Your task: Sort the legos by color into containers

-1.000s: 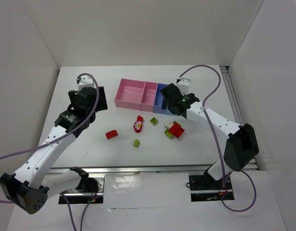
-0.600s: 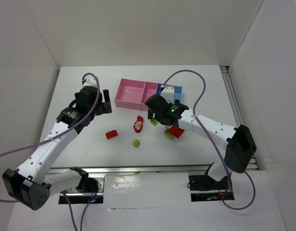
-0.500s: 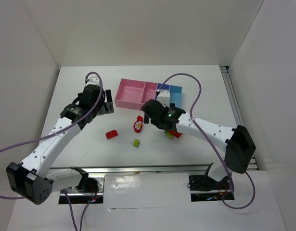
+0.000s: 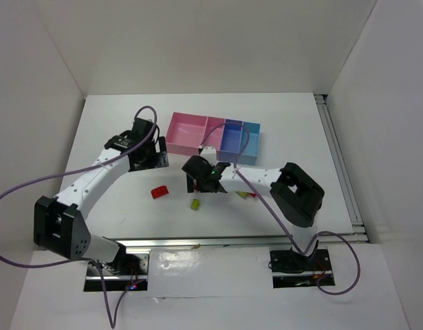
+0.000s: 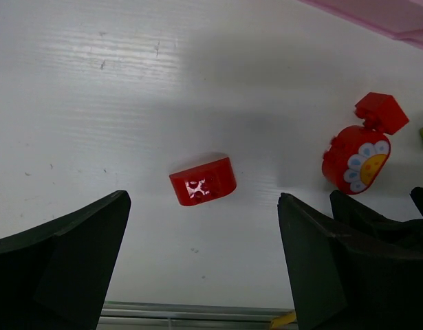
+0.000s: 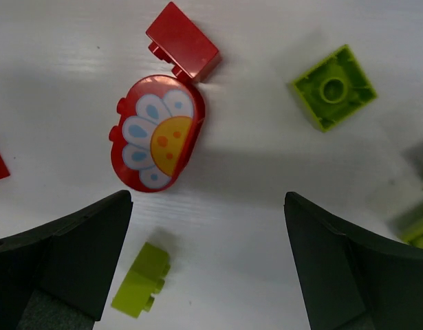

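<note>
Right gripper moved over flower brick, left gripper above red brick

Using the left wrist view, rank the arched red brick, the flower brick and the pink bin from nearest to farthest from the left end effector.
1. arched red brick: just ahead of the open left end effector, midway between its fingers.
2. flower brick: off to the right.
3. pink bin: top right corner, farthest.

The legos lie loose on the bench, in front of the containers: one before their left end, the others before their middle and right.
</note>
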